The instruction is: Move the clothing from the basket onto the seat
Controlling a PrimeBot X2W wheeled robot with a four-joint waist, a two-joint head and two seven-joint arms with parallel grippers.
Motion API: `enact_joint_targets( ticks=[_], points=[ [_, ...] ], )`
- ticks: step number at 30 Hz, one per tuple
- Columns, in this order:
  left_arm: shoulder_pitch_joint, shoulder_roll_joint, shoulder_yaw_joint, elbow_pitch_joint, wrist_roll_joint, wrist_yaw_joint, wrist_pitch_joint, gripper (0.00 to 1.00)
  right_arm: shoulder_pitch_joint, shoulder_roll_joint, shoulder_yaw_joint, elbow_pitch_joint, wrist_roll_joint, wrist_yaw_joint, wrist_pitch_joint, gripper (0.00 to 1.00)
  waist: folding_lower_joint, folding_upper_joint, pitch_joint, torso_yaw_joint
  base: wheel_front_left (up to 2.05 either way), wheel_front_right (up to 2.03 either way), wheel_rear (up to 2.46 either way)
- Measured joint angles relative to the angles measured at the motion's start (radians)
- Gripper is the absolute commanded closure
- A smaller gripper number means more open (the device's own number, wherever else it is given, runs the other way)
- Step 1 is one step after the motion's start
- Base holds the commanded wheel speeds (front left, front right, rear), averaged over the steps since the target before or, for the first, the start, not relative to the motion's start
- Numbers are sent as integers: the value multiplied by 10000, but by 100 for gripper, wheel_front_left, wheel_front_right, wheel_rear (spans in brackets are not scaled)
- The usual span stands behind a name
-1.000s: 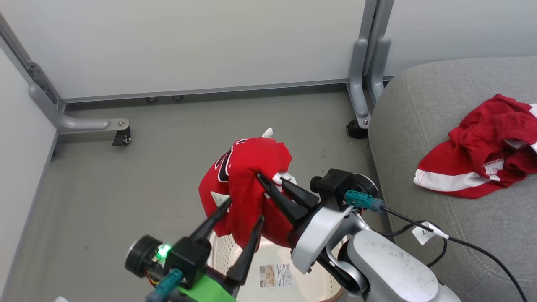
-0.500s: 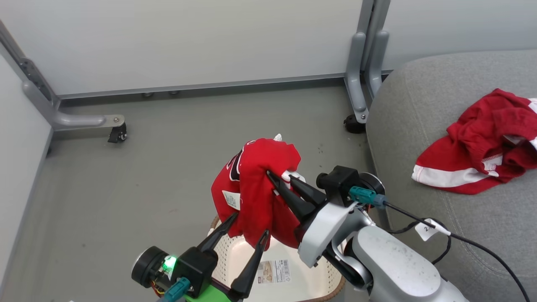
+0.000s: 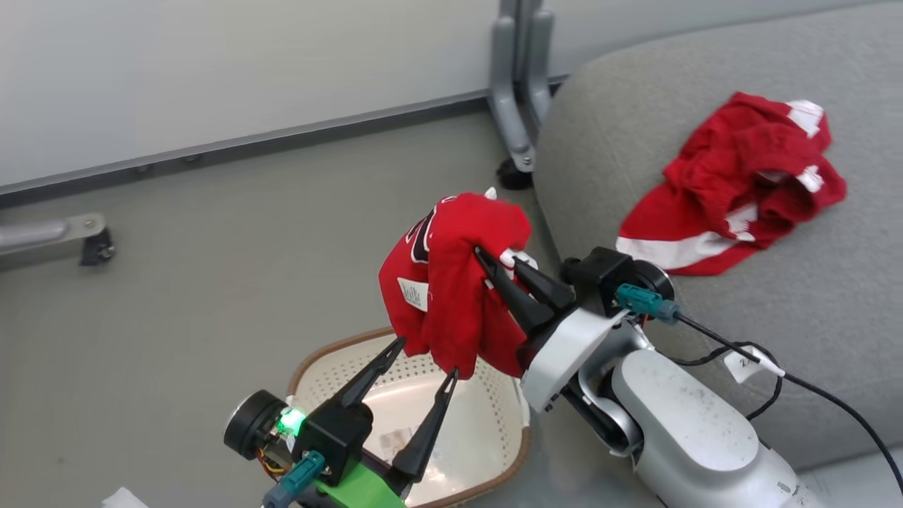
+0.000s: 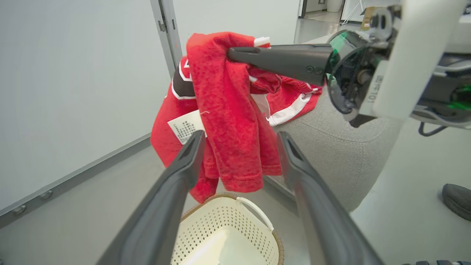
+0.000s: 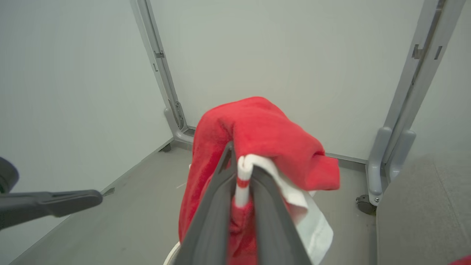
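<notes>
The right gripper is clamped on a fold of the jersey, which hangs clear above the basket. The left gripper stands with fingers apart near the hem, gripping nothing. A second garment lies on the seat.

Step in hand: carry to the seat. Swing the right arm over the seat edge with the hem raised above it. Release only over bare seat. Hold the left gripper away from the dangling cloth to prevent a snag.

- Right gripper: fingers pinched together on the red jersey, pointing up and left; pale forearm enters from lower right.
- Left gripper: fingers spread apart, tips just below the jersey's hem.
</notes>
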Motion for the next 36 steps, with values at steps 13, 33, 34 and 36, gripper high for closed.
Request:
enact_joint_targets(
  ticks=[13,33,34,36],
  points=[
    [-655,278,-142,-249,165,-247,472,0,-52,119,-926,127,-77,0,-506,100,0,0,789,-2144,0,0,0],
    [-2771,224,-571,-821,953,-1028,940,0,-3743,-1505,-5281,1114,-251,2,-884,100,0,0,3207,-2395,0,0,0],
    [-2909,221,-593,-846,1018,-1062,957,0,-4024,-1705,-5497,1264,-280,2,-851,100,1,0,3354,-2318,0,0,0],
    [-3153,207,-644,-882,1139,-1131,961,0,-4461,-1992,-5889,1538,-276,0,-834,100,1,0,3612,-2176,0,0,0]
  ],
)
